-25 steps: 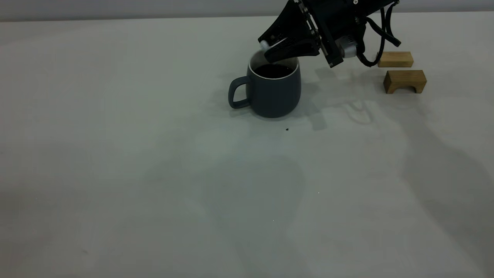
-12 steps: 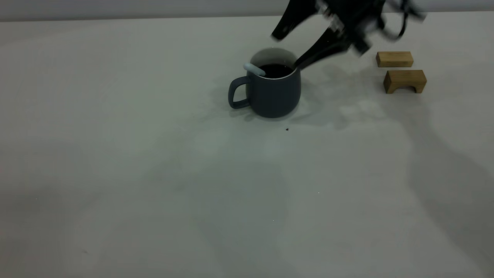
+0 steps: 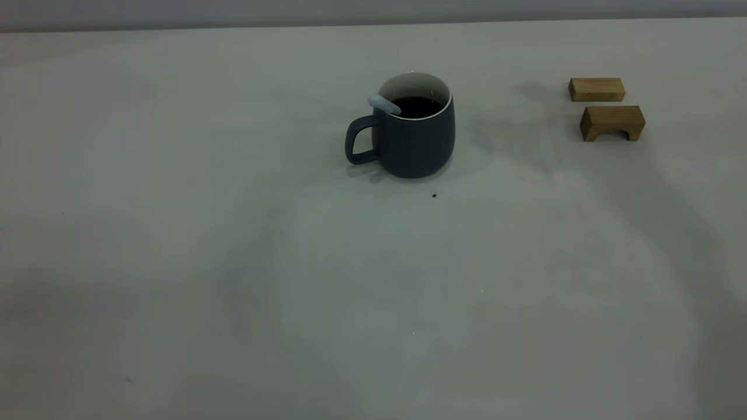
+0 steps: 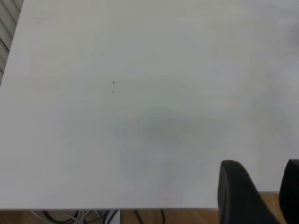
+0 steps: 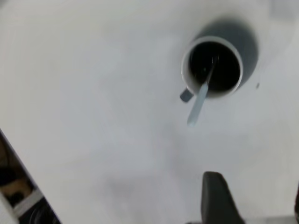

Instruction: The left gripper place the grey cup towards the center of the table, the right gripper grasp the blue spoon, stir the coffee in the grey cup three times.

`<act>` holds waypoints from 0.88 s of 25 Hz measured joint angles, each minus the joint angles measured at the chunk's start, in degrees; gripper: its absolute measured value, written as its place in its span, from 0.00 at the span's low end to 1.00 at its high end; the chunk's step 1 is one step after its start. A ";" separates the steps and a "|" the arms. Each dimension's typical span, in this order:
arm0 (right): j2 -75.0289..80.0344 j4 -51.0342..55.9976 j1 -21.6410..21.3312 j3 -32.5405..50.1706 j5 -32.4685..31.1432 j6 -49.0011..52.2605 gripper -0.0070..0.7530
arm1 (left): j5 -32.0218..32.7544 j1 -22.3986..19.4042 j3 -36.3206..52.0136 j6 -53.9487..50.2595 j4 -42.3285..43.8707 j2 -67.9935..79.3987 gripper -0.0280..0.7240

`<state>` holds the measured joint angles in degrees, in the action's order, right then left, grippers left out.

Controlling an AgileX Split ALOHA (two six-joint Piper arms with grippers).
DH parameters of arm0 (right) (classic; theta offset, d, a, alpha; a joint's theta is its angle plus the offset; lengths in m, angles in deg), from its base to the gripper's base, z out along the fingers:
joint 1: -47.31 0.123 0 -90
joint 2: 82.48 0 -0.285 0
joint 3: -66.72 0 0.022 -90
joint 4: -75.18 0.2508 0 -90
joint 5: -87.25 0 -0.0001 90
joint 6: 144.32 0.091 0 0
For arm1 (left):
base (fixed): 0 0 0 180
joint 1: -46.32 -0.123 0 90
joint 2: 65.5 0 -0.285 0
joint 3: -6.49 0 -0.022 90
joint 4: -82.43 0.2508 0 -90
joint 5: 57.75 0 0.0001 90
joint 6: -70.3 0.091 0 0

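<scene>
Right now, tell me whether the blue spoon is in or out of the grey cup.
In. The blue spoon stands in the coffee, its handle leaning over the grey cup rim above the loop handle, with no end effector holding it.

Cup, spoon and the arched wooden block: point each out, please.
Cup (image 3: pixel 417 146): exterior view, front of its body.
Spoon (image 5: pixel 198 106): right wrist view, pale handle beyond the rim.
Arched wooden block (image 3: pixel 613 117): exterior view, front face.

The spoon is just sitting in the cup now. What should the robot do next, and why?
Probably draw the right hand away and park it. The blue spoon leans on the rim of the grey cup with its bowl in the coffee. That hand is open, above the cup, holding nothing. The left hand waits near the edge of the table.
</scene>
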<state>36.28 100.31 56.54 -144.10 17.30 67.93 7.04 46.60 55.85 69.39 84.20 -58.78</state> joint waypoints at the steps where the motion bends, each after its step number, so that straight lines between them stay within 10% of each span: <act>1: -2.98 -1.21 0.00 0.00 -0.20 -0.77 0.53 | 0.00 0.00 0.00 0.00 0.00 0.00 0.43; 11: -19.92 -7.51 2.32 2.55 -0.97 -27.89 0.31 | 0.00 0.00 0.00 0.00 0.00 0.00 0.43; 22: -50.37 -18.72 2.27 37.53 -0.97 -30.43 0.31 | 0.00 0.00 0.00 0.00 0.00 0.00 0.43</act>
<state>-14.08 81.59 58.81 -106.56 16.33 37.51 7.04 46.60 55.85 69.39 84.20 -58.78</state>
